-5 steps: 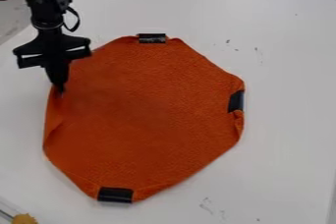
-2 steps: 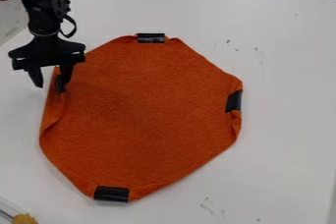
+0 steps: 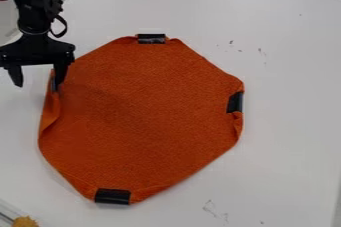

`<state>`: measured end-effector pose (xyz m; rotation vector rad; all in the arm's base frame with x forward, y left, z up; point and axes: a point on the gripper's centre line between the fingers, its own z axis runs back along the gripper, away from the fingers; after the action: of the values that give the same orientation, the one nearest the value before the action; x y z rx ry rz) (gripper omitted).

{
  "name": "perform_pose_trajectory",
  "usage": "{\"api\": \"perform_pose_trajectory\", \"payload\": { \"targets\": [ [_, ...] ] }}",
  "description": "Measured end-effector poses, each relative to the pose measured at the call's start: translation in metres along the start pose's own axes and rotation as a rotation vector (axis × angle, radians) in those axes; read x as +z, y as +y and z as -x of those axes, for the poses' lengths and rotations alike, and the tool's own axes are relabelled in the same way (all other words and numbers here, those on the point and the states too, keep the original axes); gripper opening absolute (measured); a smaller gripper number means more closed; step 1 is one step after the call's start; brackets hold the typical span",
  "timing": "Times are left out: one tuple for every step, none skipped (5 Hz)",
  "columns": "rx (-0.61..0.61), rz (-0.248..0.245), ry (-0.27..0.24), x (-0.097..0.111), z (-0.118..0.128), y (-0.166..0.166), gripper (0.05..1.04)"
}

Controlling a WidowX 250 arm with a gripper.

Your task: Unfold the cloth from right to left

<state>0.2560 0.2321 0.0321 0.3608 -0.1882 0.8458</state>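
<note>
1. The orange cloth [image 3: 146, 116] is lying on the white desk [image 3: 286, 121], spreading out wide and mostly flat in the middle of the camera view.
2. The black gripper [image 3: 37, 86] is hanging over the cloth's upper left edge. Its two fingers are standing wide apart: one is pointing down beside the cloth, and the other is reaching the edge, seeming to touch it.
3. Black patches are sitting at the cloth's top [image 3: 151, 38], right side [image 3: 235, 102] and bottom [image 3: 112, 196].
4. The job is looking almost done, because the big middle part is lying open from right to left.
5. A bit is seeming left to do. The left edge [image 3: 50, 114] is curling over in a thin fold, and the right edge is bunching a little below its patch.
6. The fold may be needing a small pull to the left, and a finger could be snagging the cloth there.
</note>
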Motion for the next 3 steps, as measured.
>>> {"api": "perform_pose_trajectory", "payload": {
  "targets": [
    [-0.013, -0.06, -0.016, 0.001, -0.006, 0.013, 1.002],
    [-0.007, -0.09, -0.044, -0.001, -0.011, 0.023, 1.001],
    [0.014, -0.058, -0.055, 0.002, -0.011, 0.029, 1.001]
  ]
}}
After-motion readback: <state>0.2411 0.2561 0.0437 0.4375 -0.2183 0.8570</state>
